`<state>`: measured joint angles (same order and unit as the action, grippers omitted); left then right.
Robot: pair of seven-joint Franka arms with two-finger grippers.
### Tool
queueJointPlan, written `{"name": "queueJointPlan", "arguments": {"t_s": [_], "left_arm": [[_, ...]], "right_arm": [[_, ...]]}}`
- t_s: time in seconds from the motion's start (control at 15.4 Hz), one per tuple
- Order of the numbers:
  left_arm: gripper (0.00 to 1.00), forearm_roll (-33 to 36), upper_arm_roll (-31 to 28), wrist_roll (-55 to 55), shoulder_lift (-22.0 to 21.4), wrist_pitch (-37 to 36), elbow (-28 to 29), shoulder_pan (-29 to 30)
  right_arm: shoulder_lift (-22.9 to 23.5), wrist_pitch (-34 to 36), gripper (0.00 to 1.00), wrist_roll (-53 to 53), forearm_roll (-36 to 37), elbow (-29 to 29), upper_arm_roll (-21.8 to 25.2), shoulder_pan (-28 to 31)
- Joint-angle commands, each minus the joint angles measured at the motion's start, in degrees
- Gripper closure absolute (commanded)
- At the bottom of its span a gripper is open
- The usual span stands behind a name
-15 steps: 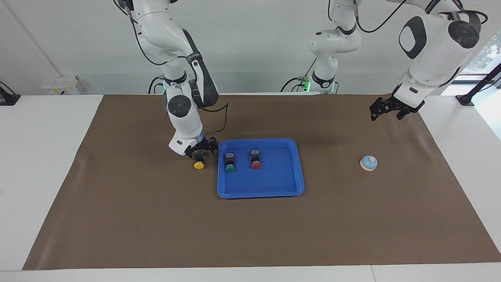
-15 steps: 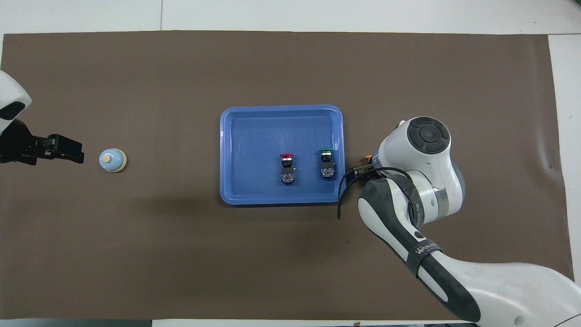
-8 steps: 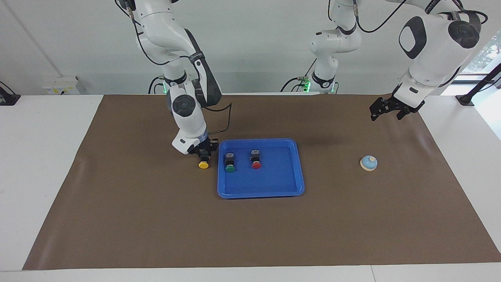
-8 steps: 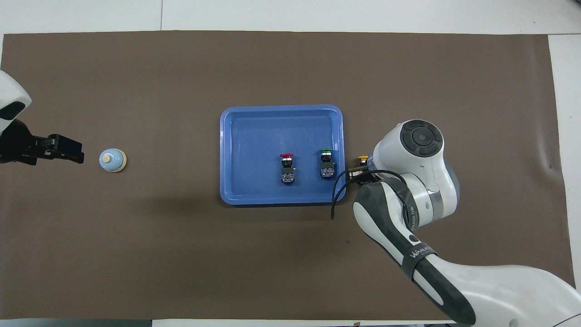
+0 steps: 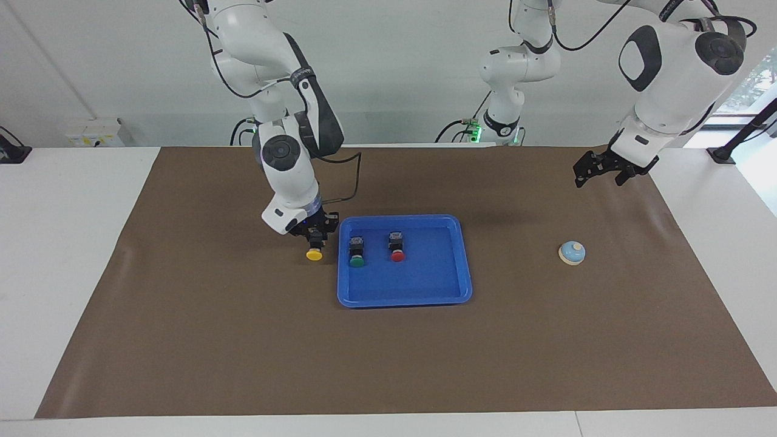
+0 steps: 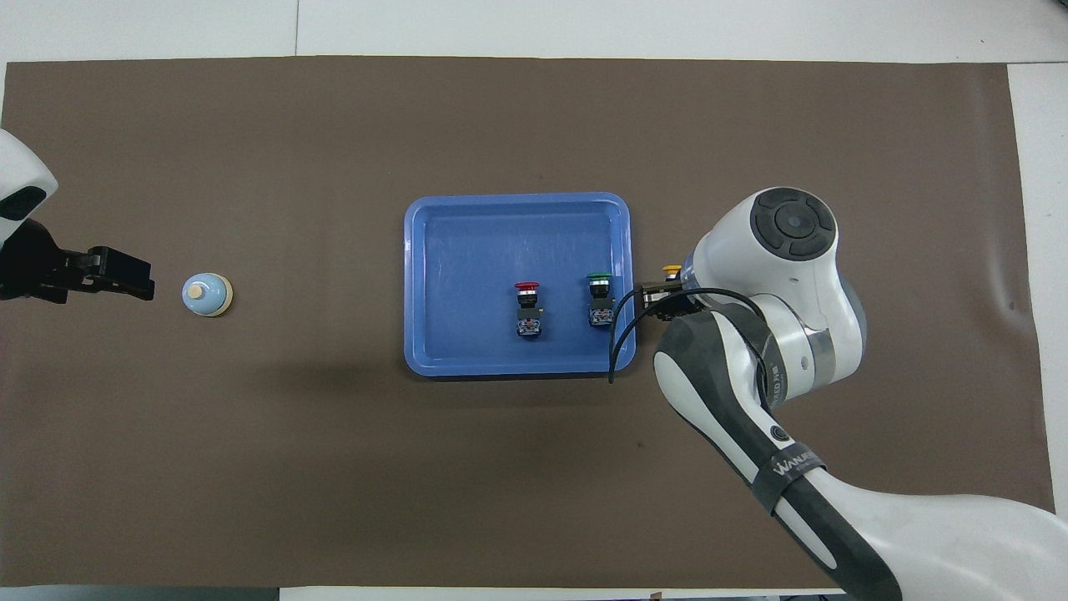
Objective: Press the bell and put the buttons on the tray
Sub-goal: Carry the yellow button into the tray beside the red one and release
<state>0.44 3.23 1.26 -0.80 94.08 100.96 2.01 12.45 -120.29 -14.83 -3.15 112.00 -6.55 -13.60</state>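
Right gripper (image 5: 315,237) pinching yellow button (image 5: 314,254) beside tray (image 5: 464,255), left gripper (image 5: 598,172) spread, waiting

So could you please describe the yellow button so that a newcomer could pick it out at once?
Find the blue tray mid-table. Just outside its rim, toward the right arm's end, the right gripper is shut on the yellow button. Its green and red neighbours lie in the tray.

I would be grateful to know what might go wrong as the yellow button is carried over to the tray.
The right tool grips the yellow button by its body, right beside the tray rim; carried low, its cap might catch it. The green button lies near that rim and could be knocked.
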Motion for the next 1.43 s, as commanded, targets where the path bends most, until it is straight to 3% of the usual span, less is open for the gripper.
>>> {"name": "queueJointPlan", "arguments": {"t_s": [0.0, 0.13, 0.26, 0.39, 0.65, 1.24, 1.37], "left_arm": [[0.0, -0.3, -0.1, -0.3, 0.1, -1.1, -0.9, 0.0], [0.0, -0.3, -0.2, -0.3, 0.1, -1.1, -0.9, 0.1], [0.0, -0.3, -0.2, -0.3, 0.1, -1.1, -0.9, 0.0], [0.0, -0.3, -0.1, -0.3, 0.1, -1.1, -0.9, 0.1], [0.0, -0.3, -0.1, -0.3, 0.1, -1.1, -0.9, 0.1], [0.0, -0.3, -0.1, -0.3, 0.1, -1.1, -0.9, 0.0], [0.0, -0.3, -0.1, -0.3, 0.1, -1.1, -0.9, 0.1]], "right_arm": [[2.5, 3.3, 1.0, -4.8, -0.2, -7.7, -0.6, -4.0], [5.6, 2.6, 1.0, -9.0, -1.0, -11.6, -0.6, -7.6], [13.0, 3.4, 1.0, -14.3, -0.5, -21.6, -0.3, -13.9], [17.4, 3.3, 1.0, -18.3, -0.5, -27.8, -0.3, -16.2], [18.6, 1.2, 1.0, -19.6, -0.3, -28.0, -0.1, -21.4], [24.7, -4.3, 1.0, -23.7, 1.1, -28.3, 0.0, -24.2], [27.5, -5.0, 1.0, -25.9, 3.0, -31.5, 0.1, -25.6]]}}
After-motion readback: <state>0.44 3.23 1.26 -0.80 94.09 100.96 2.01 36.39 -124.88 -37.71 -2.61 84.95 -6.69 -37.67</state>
